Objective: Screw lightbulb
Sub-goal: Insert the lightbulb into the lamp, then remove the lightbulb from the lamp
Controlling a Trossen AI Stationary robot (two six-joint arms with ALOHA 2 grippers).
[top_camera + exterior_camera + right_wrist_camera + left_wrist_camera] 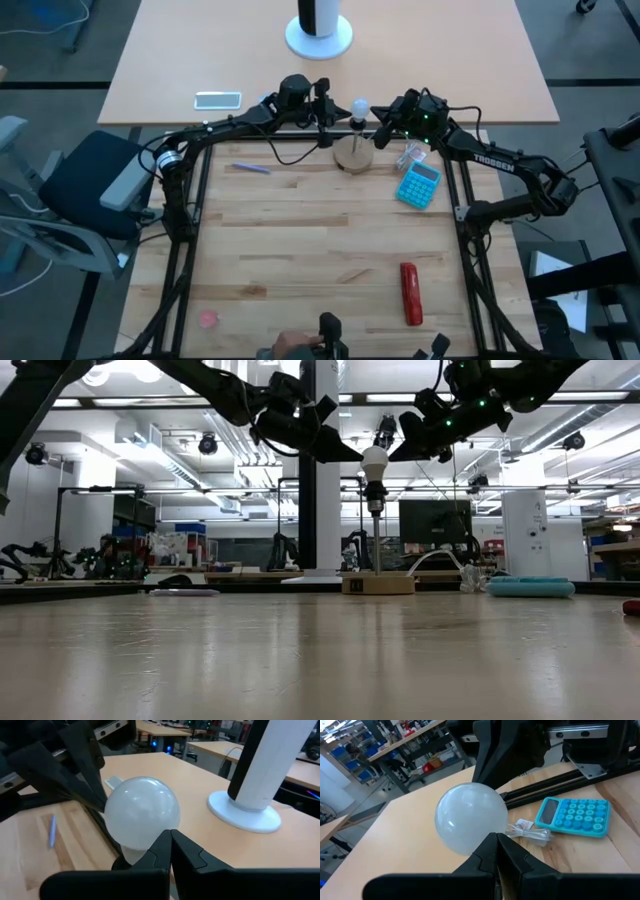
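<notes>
- lightbulb (358, 106) sits atop thin post of round wooden disc (352, 155), far-centre of table (300, 240), upright
- left gripper (322, 127) fingers together, nothing held, just beside bulb on its left
- right gripper (381, 133) also closed, empty, just right of bulb
- blue calculator (418, 184) near disc, to the right

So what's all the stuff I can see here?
bulb: one, white, atop the post on the wooden disc
calculator: one, blue, right of the disc
clear wrapper: one, beside the calculator
red thing: one, near right
pen: one, bluish, left of the disc
pink blob: one, near left
phone: one, far table
white cylinder: one, far table
chair: one, left of table
left gripper: shut, beside the bulb
right gripper: shut, beside the bulb
</notes>
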